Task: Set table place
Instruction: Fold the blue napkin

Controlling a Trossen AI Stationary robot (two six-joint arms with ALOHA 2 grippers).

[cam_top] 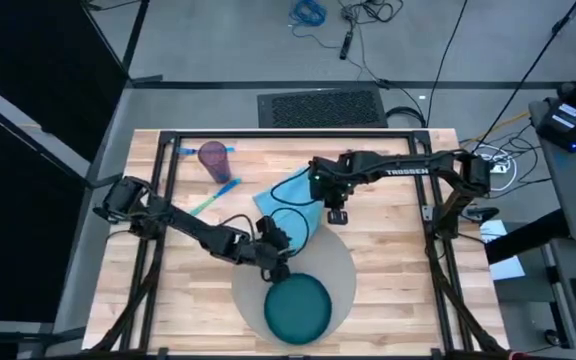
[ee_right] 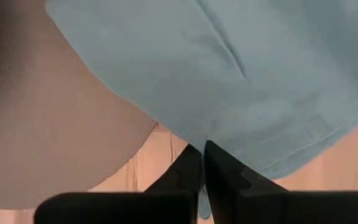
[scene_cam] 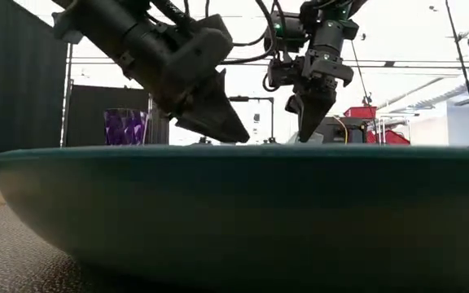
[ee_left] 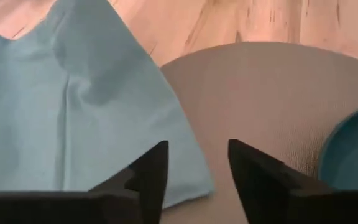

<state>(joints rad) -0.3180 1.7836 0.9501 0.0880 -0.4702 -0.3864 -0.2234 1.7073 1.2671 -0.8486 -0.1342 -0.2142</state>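
Both arms are over the middle of the table (cam_top: 388, 270) right now. The grey round placemat (cam_top: 340, 262) lies flat toward the near edge, roughly midway between the left and right edges; being round, it has no long axis and points no particular way. On its near part sits the dark teal plate (cam_top: 298, 308), right way up, its rim filling the low view.

The light blue napkin (cam_top: 290, 205) lies spread out, partly on the bare wood and partly over the far-left rim of the placemat. Its long axis runs on a slant, from the far side toward the placemat.

The left gripper (cam_top: 274, 262) hangs over the placemat's left rim, between napkin and plate, and its fingers (ee_left: 148, 171) stand apart with nothing between them. In its wrist view the napkin's corner lies just under one finger.

The right gripper (cam_top: 336, 216) is at the napkin's right edge, where cloth meets the placemat's far rim. Its fingers (ee_right: 224, 168) are pressed together; their tips sit right at the napkin's edge, and I cannot tell whether any cloth is pinched.

Near the far-left corner stands a purple cup (cam_top: 214, 158), upright, and beside it light blue and green utensils (cam_top: 215, 195) lie slanted on the wood.
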